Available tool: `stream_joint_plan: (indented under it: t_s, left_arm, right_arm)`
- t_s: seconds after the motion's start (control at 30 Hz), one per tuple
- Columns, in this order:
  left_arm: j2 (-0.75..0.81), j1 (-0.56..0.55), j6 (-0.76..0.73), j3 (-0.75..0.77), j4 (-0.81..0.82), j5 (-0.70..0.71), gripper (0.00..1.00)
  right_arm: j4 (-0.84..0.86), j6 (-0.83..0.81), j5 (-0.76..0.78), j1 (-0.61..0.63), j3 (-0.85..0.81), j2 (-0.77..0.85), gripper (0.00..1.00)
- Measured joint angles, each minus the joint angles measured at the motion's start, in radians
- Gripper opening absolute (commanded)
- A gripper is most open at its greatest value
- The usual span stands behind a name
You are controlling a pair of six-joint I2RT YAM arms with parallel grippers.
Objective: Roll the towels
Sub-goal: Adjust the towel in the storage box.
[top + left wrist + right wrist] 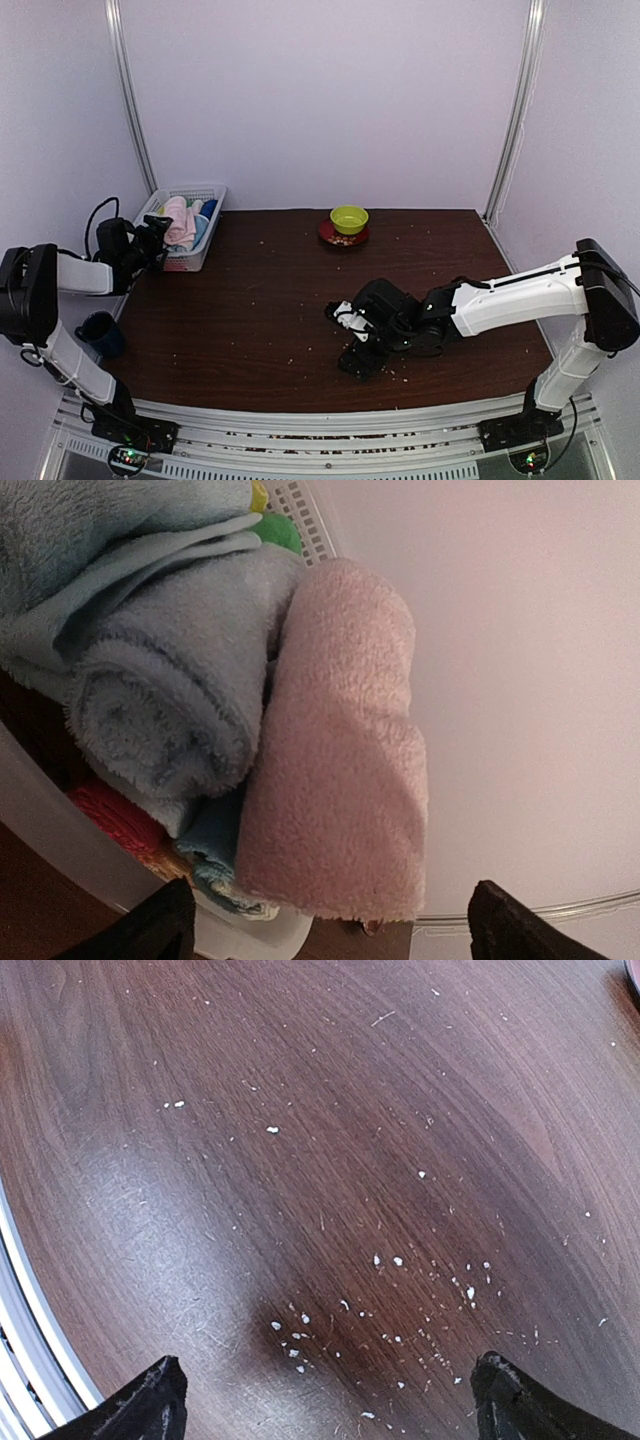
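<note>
We're looking into a robot test cell, a lab setup: plain pale panels [320,100] box in a dark wood table [270,300], with metal uprights [131,110] at the back corners. Two robot arms, left [70,275] and right [510,295], sit bolted to an aluminium rail [330,415] along the near edge.

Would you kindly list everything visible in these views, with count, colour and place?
table: one, dark brown wood, under everything
basket: one, white mesh, table's far left corner
pink towel: one, pale pink, in the basket
blue towels: at least two, light blue, one rolled against the pink towel, another beside it
other cloths: count unclear, red and orange, beneath the towels
bowl: one, lime green, far middle, on the plate
plate: one, dark red, under the bowl
mug: one, dark blue, beside the table's left edge
crumbs: many, white, scattered over the table
left gripper: one, black, open, at the basket
right gripper: one, black, open, over the table, empty
</note>
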State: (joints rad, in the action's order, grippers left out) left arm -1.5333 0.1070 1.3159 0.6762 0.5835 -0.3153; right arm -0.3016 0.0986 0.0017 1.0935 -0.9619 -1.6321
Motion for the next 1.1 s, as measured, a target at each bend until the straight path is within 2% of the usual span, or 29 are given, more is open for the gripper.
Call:
stream_joint_plan:
  t_s: [0.3, 0.63, 1.1]
  left_arm:
    - [-0.03, -0.005, 0.0, 0.027, 0.008, 0.029, 0.98]
    - [-0.067, -0.025, 0.0, 0.037, 0.055, 0.047, 0.92]
    - [-0.096, -0.027, 0.006, 0.043, 0.1, 0.051, 0.77]
  right_arm:
    - [0.0, 0.0, 0.0, 0.0, 0.0, 0.0, 1.0]
    - [0.0, -0.003, 0.0, 0.0, 0.0, 0.0, 1.0]
    - [0.0, -0.006, 0.0, 0.0, 0.0, 0.0, 1.0]
